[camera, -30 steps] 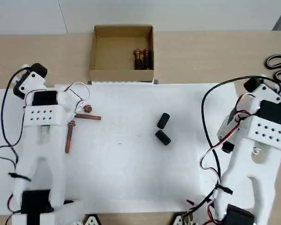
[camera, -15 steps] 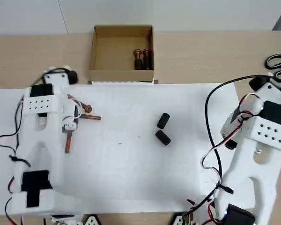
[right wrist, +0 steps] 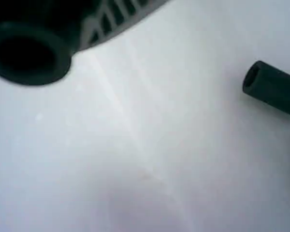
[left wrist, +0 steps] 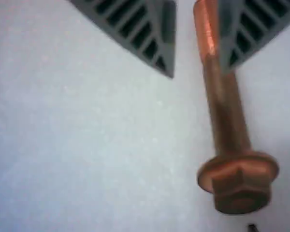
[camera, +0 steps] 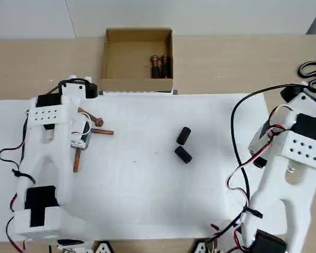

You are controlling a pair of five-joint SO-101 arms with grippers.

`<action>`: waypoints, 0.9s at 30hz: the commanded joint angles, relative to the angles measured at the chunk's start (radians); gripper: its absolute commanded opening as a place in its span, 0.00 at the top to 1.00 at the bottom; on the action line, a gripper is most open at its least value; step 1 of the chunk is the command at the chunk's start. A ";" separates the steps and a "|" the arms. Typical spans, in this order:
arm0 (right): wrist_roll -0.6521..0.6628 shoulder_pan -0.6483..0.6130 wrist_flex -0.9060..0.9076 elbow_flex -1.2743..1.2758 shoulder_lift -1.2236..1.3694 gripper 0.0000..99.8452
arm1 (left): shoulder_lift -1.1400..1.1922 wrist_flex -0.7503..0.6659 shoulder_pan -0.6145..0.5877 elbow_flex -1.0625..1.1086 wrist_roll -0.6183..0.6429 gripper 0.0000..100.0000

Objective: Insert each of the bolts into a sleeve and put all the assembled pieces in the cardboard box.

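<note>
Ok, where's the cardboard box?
High view: the cardboard box sits on the table beyond the white sheet's far edge, left of centre, nearer the left arm.

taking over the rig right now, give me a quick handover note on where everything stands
Hands: the left hand is open and low over the white sheet, fingers either side of the shank of a copper flanged bolt, not closed on it. The right hand is over the sheet's right side, holding a black sleeve.
Things: loose copper bolts lie by the left hand. Two black cylindrical sleeves lie mid-sheet, no bolts in them.
Done: two bolt-and-sleeve pieces are in the brown cardboard box.
Left: grasp a bolt, sleeve the loose bolts, box them.
</note>
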 commanded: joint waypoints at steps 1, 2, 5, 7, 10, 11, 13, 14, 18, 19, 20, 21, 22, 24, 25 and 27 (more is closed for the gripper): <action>-0.009 0.007 -0.015 -0.006 -0.031 1.00 | -0.005 -0.035 -0.003 -0.035 0.008 0.93; -0.009 0.007 -0.015 -0.006 -0.031 1.00 | -0.005 -0.041 -0.003 -0.035 0.009 0.93; -0.009 0.007 -0.015 -0.006 -0.031 1.00 | -0.005 -0.064 -0.003 -0.035 0.029 0.92; -0.009 0.007 -0.015 -0.006 -0.035 1.00 | -0.003 -0.078 -0.003 -0.035 0.035 0.92; -0.009 0.007 -0.015 -0.006 -0.036 1.00 | 0.028 -0.075 -0.002 -0.035 0.038 0.93; -0.009 0.007 -0.015 -0.006 -0.036 1.00 | 0.044 -0.075 -0.005 -0.035 0.040 0.93; -0.009 0.007 -0.013 -0.006 -0.036 1.00 | 0.074 -0.077 -0.026 -0.036 0.052 0.93; -0.009 0.007 -0.012 -0.006 -0.036 1.00 | 0.086 -0.078 -0.034 -0.039 0.054 0.93; -0.009 0.007 -0.007 -0.006 -0.038 1.00 | 0.114 -0.100 -0.051 -0.047 0.055 0.93; -0.009 0.007 -0.005 -0.006 -0.038 1.00 | 0.114 -0.106 -0.052 -0.048 0.055 0.93; -0.009 0.007 -0.005 -0.006 -0.038 1.00 | 0.115 -0.107 -0.052 -0.048 0.054 0.93; -0.009 0.007 -0.005 -0.006 -0.038 1.00 | 0.117 -0.114 -0.052 -0.048 0.054 0.93; -0.009 0.007 -0.005 -0.006 -0.038 1.00 | 0.117 -0.121 -0.052 -0.048 0.054 0.93; -0.009 0.007 -0.005 -0.006 -0.038 1.00 | 0.118 -0.130 -0.052 -0.045 0.054 0.93; -0.009 0.007 -0.005 -0.006 -0.038 1.00 | 0.118 -0.140 -0.052 -0.045 0.054 0.93; -0.009 0.005 -0.005 -0.006 -0.038 1.00 | 0.118 -0.157 -0.052 -0.044 0.054 0.93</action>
